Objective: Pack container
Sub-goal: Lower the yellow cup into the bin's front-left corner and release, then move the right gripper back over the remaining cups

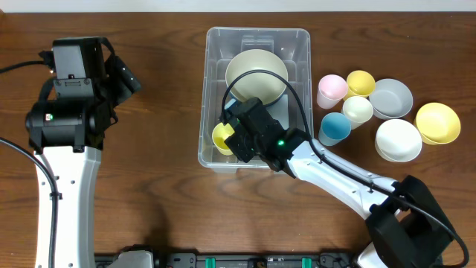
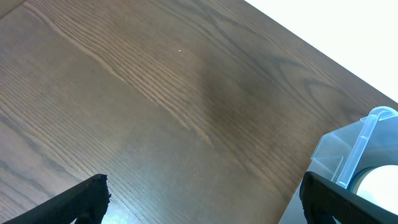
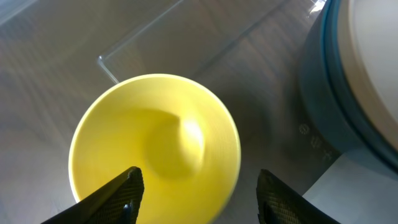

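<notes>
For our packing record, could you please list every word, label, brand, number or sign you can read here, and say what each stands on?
No text can be read in any view.
Moulded marks on the clear base of the container: too small and blurred to read.
White label on that base: only a corner shows, with no print visible on it.

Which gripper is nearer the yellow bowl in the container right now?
Right. The right gripper hangs directly over the yellow bowl inside the container, jaws apart on either side of the bowl's rim. The left gripper is off over the table, outside the container's left wall.
</notes>
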Controlling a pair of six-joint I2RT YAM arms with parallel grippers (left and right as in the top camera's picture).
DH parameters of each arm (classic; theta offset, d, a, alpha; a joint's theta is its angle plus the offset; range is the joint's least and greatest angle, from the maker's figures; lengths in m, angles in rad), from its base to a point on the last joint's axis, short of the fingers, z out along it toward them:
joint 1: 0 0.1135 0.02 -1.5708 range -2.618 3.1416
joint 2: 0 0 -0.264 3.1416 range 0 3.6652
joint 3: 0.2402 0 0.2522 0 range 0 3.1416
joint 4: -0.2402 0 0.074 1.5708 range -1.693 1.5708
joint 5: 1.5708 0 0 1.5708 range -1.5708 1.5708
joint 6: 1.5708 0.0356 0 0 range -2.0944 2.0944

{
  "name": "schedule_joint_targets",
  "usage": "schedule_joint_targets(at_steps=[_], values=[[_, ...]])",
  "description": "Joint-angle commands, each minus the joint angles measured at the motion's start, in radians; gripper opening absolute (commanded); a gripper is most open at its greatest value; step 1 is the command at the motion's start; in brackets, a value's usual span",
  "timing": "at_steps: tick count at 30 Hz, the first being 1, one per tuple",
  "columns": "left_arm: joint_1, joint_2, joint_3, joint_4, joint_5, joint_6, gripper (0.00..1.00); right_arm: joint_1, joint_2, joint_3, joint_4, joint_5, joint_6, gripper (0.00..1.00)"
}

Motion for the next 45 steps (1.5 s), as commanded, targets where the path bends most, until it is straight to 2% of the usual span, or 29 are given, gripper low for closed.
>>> schedule_joint_targets(at_steps=[1, 7, 11, 15, 20, 24, 30, 39, 45], values=[[0.003, 0.005, 0.012, -0.002, -0.016, -0.002, 0.98, 0.003, -0.068, 0.040, 0.000, 0.000, 0.018, 0.61], [0.003, 0.005, 0.012, -0.002, -0.016, -0.002, 0.98, -0.031, -0.212, 0.080, -0.064, 0.014, 0.047, 0.64], [0.003, 0.005, 0.012, -0.002, -0.016, -0.002, 0.97, -0.079, -0.317, 0.093, -0.166, 0.150, 0.154, 0.64], [0.003, 0.005, 0.012, -0.002, -0.016, -0.002, 0.98, -0.171, -0.418, 0.093, -0.318, 0.255, 0.259, 0.64], [0.003, 0.005, 0.012, -0.002, -0.016, -0.002, 0.98, -0.351, -0.485, 0.093, -0.493, 0.280, 0.338, 0.64], [0.003, 0.005, 0.012, -0.002, -0.016, -0.002, 0.98, -0.523, -0.481, 0.093, -0.561, 0.258, 0.345, 0.66], [0.003, 0.005, 0.012, -0.002, -0.016, -0.002, 0.98, -0.690, -0.444, 0.092, -0.606, 0.231, 0.344, 0.68], [0.003, 0.005, 0.012, -0.002, -0.016, -0.002, 0.98, -0.752, -0.334, 0.092, -0.584, 0.228, 0.344, 0.73], [0.003, 0.005, 0.012, -0.002, -0.016, -0.002, 0.98, -0.753, -0.264, 0.092, -0.460, 0.229, 0.344, 0.74]])
